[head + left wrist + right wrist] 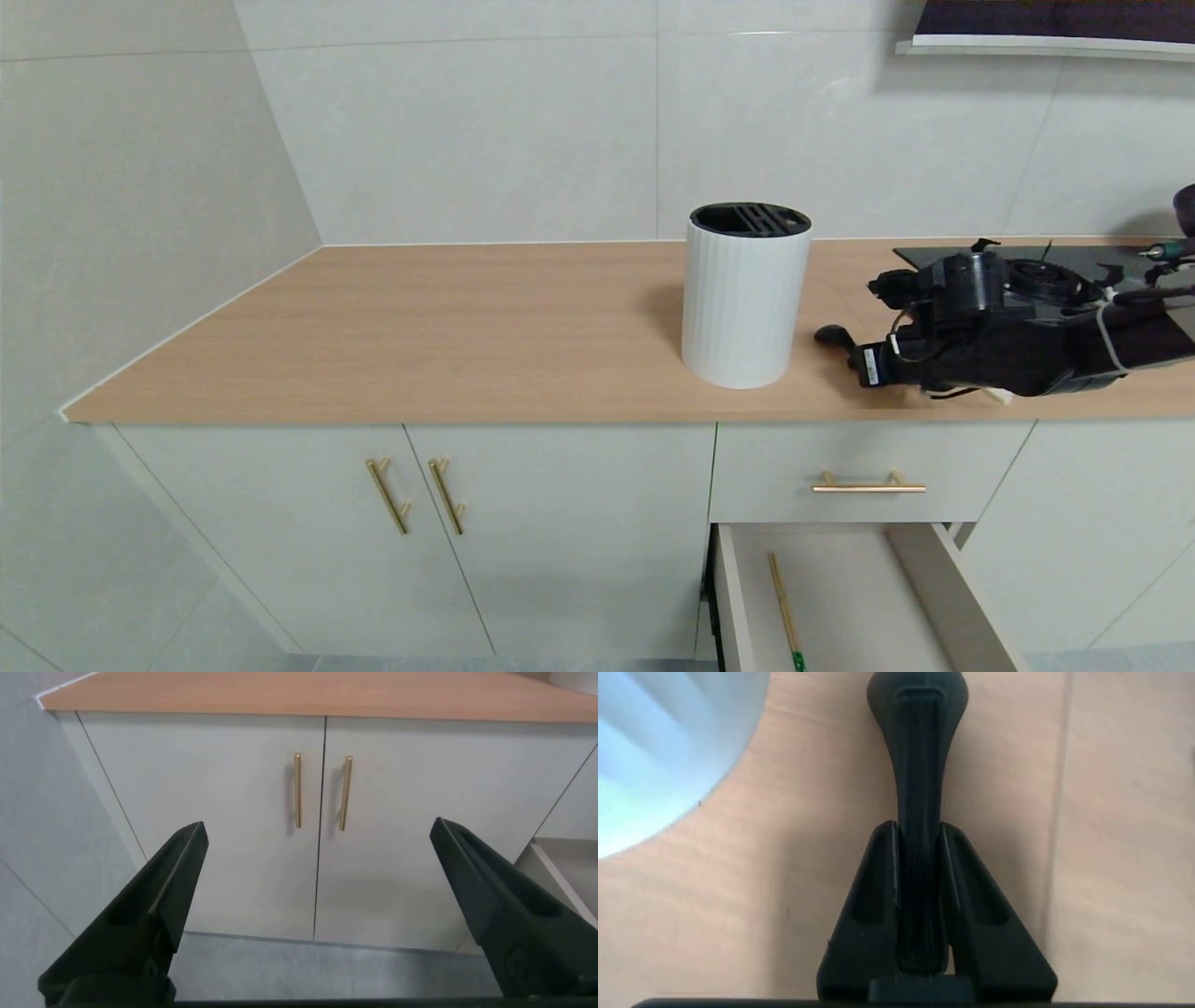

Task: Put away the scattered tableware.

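The right gripper (918, 845) is clamped tight on a black handle (918, 728) lying on the countertop (420, 327), just right of the white holder (744, 299). I think it should lift straight up, slowly, and not bump the holder. The left gripper (318, 831) hangs low, left of the holder, with its fingers wide apart.

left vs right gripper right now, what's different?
The left gripper is open and empty; the right gripper is shut on a black handle. The left gripper faces the cabinet doors below the countertop; the right gripper sits low over the countertop beside the white holder. Both are black.
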Controlling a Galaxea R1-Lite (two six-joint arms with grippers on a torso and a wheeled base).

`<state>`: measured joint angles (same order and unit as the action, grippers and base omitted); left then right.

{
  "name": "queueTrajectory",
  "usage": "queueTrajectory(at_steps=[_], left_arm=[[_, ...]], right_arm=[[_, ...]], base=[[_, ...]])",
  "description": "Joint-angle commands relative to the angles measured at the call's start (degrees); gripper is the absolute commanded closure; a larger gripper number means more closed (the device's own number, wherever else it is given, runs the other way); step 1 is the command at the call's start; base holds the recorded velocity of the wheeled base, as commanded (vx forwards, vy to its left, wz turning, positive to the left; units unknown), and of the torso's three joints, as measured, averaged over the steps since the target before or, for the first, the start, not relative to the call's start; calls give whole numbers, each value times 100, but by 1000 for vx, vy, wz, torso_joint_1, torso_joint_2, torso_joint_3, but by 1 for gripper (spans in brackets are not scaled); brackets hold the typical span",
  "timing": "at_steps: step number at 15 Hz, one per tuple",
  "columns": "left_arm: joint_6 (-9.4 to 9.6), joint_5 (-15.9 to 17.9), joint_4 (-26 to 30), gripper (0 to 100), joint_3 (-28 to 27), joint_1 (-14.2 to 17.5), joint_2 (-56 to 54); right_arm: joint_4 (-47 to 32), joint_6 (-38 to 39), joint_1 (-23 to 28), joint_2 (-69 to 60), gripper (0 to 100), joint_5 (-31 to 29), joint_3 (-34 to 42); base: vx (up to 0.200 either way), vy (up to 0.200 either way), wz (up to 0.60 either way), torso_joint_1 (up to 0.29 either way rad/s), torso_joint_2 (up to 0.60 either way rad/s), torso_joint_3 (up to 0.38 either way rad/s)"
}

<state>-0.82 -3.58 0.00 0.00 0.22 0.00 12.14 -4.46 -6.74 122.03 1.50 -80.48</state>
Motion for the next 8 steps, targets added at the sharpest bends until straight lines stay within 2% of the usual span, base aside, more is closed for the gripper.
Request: queueTrajectory(at_steps=[1, 3, 4, 5, 6, 8], left_arm=[[-6, -2, 0, 0, 0, 4, 0], [-6, -2, 0, 0, 0, 4, 0], [-6, -2, 0, 0, 0, 4, 0], [-6, -2, 0, 0, 0, 4, 0], [-6, -2, 0, 0, 0, 4, 0], [3, -2, 0, 0, 0, 4, 0]], right_arm=[[-142, 516, -11, -1190, 100, -53, 701], [-748, 903, -73, -2315, 100, -80, 1518], [-819, 947, -82, -2403, 100, -80, 1579], [-1390, 991, -161, -2930, 100, -273, 1966], [-1610, 1026, -161, -3115, 100, -449, 2124], [-1662, 1149, -196, -3642, 100, -554, 2871]], base=[[0, 0, 0, 0, 0, 0], [0, 0, 0, 0, 0, 0], [0, 0, 0, 0, 0, 0], [0, 0, 0, 0, 0, 0], [0, 0, 0, 0, 0, 0], [0, 0, 0, 0, 0, 0]])
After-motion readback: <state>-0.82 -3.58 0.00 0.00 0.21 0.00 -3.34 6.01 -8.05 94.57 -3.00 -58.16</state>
